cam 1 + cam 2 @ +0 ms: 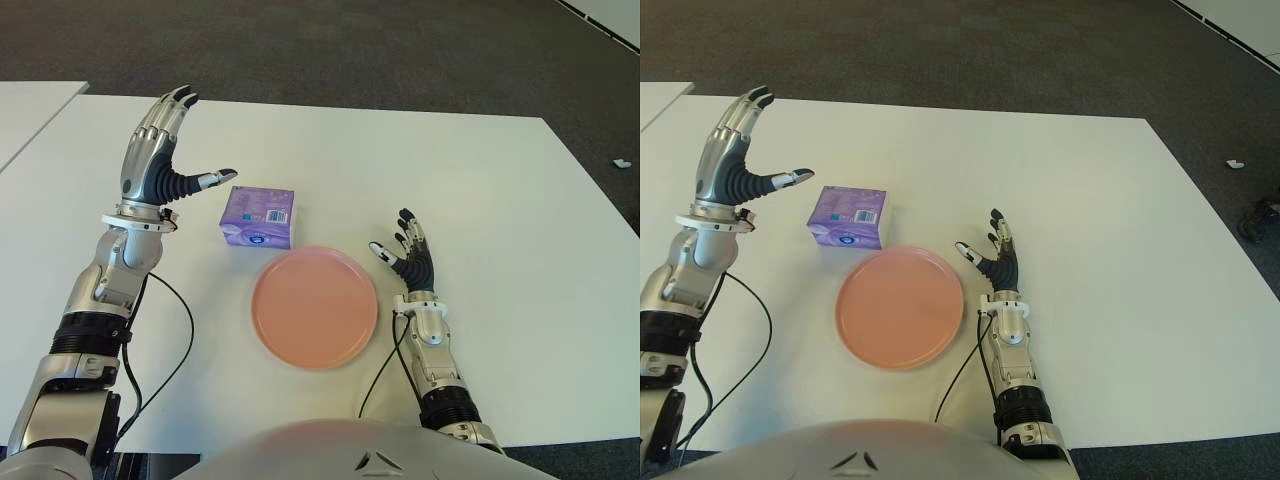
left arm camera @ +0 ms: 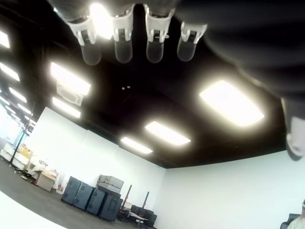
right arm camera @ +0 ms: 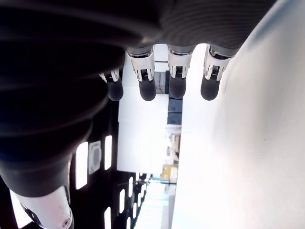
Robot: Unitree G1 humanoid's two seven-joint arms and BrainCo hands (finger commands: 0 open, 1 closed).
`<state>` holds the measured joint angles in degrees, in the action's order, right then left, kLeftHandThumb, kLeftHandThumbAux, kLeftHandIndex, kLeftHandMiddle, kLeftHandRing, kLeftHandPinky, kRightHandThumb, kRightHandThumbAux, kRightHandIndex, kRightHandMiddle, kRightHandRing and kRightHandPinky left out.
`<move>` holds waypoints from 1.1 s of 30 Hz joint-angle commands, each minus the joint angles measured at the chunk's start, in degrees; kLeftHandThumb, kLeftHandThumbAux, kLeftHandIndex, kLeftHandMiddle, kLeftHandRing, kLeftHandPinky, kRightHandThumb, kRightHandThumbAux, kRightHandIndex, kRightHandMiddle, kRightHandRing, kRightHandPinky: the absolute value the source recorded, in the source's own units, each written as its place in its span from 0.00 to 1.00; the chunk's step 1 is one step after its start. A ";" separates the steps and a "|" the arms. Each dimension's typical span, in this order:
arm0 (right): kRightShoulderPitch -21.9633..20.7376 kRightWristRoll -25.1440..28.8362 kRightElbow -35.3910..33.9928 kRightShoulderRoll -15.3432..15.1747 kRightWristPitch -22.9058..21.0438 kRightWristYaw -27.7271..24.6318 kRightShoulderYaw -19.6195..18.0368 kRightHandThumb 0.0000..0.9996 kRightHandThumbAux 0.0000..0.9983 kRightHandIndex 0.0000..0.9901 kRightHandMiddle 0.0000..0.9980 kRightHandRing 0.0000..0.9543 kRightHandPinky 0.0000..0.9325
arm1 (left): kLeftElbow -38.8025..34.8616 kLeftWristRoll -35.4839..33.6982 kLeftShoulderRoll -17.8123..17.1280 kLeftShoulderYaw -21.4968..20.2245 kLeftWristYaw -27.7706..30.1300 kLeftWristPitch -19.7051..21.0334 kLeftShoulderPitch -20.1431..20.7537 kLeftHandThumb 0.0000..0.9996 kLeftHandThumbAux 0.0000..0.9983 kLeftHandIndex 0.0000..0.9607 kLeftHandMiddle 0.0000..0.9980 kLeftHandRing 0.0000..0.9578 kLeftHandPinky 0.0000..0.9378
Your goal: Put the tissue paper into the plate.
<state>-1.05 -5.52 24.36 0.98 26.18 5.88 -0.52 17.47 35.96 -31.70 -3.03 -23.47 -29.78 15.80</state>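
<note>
A purple tissue pack (image 1: 258,217) lies on the white table (image 1: 500,200), just behind the left rim of the pink plate (image 1: 314,307). The plate holds nothing. My left hand (image 1: 165,150) is raised to the left of the pack, fingers spread and pointing up, thumb tip reaching toward the pack without touching it. In the left wrist view its fingers (image 2: 124,45) stand straight against the ceiling. My right hand (image 1: 408,252) shows just right of the plate, open and holding nothing; its fingers (image 3: 147,88) are extended in the right wrist view.
A second white table (image 1: 30,110) adjoins at the far left. Dark carpet (image 1: 350,50) lies beyond the table's far edge. A black cable (image 1: 180,340) runs from my left forearm over the table.
</note>
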 commanded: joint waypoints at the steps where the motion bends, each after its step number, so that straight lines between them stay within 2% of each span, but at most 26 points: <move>1: 3.74 0.30 5.66 0.44 -3.36 -0.14 0.15 0.05 0.74 0.00 0.00 0.00 0.01 | 1.07 2.83 -1.87 2.30 0.36 0.46 2.22 0.17 0.40 0.00 0.00 0.00 0.00; 10: 3.74 -0.05 5.33 0.24 -4.01 -0.18 0.42 0.05 0.73 0.00 0.00 0.00 0.00 | -1.94 6.13 -4.69 6.70 4.63 1.89 2.61 0.17 0.34 0.00 0.00 0.00 0.00; 14: 3.77 0.01 5.37 0.31 -4.06 -0.23 0.58 0.05 0.73 0.00 0.00 0.00 0.00 | -1.80 8.01 -6.09 8.60 4.85 0.86 3.27 0.17 0.34 0.00 0.00 0.00 0.00; 22: 3.76 -0.09 5.29 0.28 -4.27 -0.46 1.01 0.04 0.74 0.00 0.00 0.00 0.00 | 3.67 11.92 -8.62 15.22 3.70 -8.21 7.75 0.20 0.36 0.00 0.00 0.00 0.00; 25: 3.79 -0.30 5.15 0.25 -4.46 -0.37 1.19 0.04 0.74 0.00 0.00 0.00 0.00 | 4.76 12.05 -9.84 17.27 6.20 -10.90 8.85 0.18 0.36 0.00 0.00 0.00 0.00; 29: 3.90 -0.18 4.68 0.23 -4.83 -0.57 1.25 0.03 0.74 0.00 0.00 0.00 0.00 | 5.51 7.51 -11.80 20.12 17.51 -13.81 10.49 0.15 0.35 0.00 0.00 0.00 0.00; 33: 4.05 -0.14 4.45 0.35 -4.99 -0.52 1.35 0.03 0.74 0.00 0.00 0.00 0.00 | 5.46 4.55 -12.48 20.62 23.64 -14.51 10.88 0.13 0.33 0.00 0.00 0.00 0.00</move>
<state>-1.48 -5.70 24.61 0.82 25.91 5.81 0.29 22.34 42.70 -42.98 16.47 -5.01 -43.69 26.27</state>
